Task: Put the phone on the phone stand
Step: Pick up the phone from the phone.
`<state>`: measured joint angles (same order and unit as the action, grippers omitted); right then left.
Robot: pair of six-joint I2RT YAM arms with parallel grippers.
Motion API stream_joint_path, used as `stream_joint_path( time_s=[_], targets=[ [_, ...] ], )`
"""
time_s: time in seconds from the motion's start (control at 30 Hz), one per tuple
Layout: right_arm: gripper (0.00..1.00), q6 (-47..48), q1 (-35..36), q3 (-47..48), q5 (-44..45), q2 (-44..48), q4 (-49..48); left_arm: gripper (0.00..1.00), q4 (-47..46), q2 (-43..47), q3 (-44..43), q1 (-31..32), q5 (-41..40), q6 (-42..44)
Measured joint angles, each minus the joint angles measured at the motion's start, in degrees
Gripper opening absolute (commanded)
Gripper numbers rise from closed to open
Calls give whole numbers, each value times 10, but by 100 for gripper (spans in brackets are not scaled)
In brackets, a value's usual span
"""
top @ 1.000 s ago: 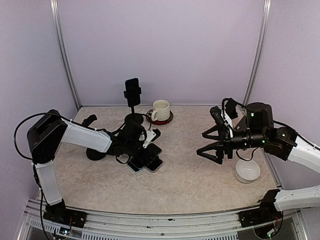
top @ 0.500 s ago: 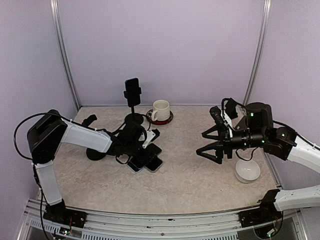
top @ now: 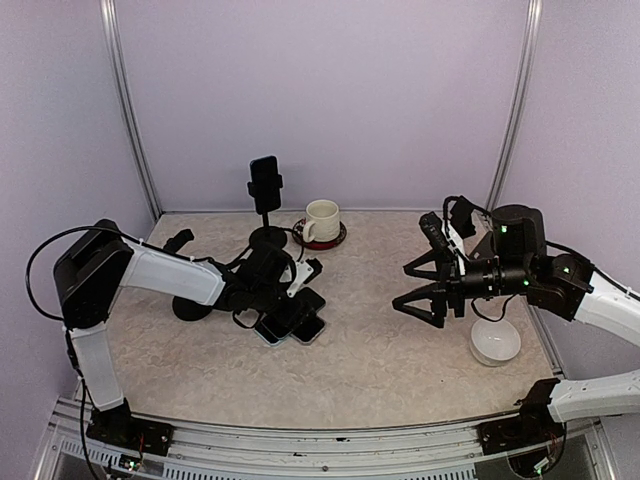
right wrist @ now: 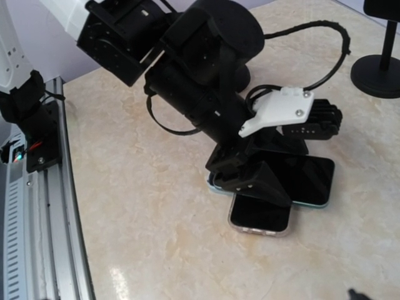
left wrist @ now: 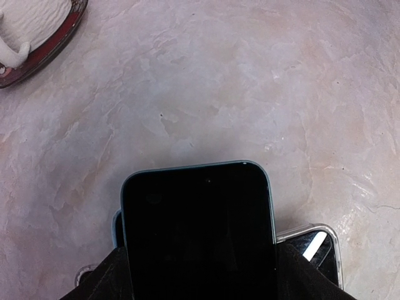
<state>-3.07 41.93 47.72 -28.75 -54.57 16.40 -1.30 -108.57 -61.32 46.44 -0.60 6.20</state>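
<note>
Left wrist view: left hand (left wrist: 200, 257) tight around dark phone (left wrist: 197, 219), second phone (left wrist: 317, 247) beneath; right hand (top: 405, 288) wide-spread.

no readable text, labels or brands (phone screens dark)

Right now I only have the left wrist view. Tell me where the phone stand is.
Observer: The phone stand is at the back of the table, just left of the mug.
Operator: Report its cradle.
Observer: It already holds another phone, upright.
Operator: Give me the right arm.
Observer: The right pincer hangs open above the table, right of the stacked phones, near a white bowl.
</note>
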Motion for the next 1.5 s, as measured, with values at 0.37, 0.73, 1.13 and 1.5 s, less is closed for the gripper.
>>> stream_joint_path(
  time_s=[0.37, 0.73, 1.13, 1.5],
  targets=[
    [100, -13, 0, 0, 1, -6, -19, 44, -38, 66, 51, 3, 16, -8],
    [97, -67, 0, -13, 17, -58, -90, 40, -61, 78, 60, 17, 17, -9],
    [91, -168, 0, -38, 71, -135, -190, 39, -82, 113, 69, 35, 17, -14],
    [86, -243, -1, -39, 101, -177, -266, 38, -100, 139, 76, 52, 31, -32]
  ],
)
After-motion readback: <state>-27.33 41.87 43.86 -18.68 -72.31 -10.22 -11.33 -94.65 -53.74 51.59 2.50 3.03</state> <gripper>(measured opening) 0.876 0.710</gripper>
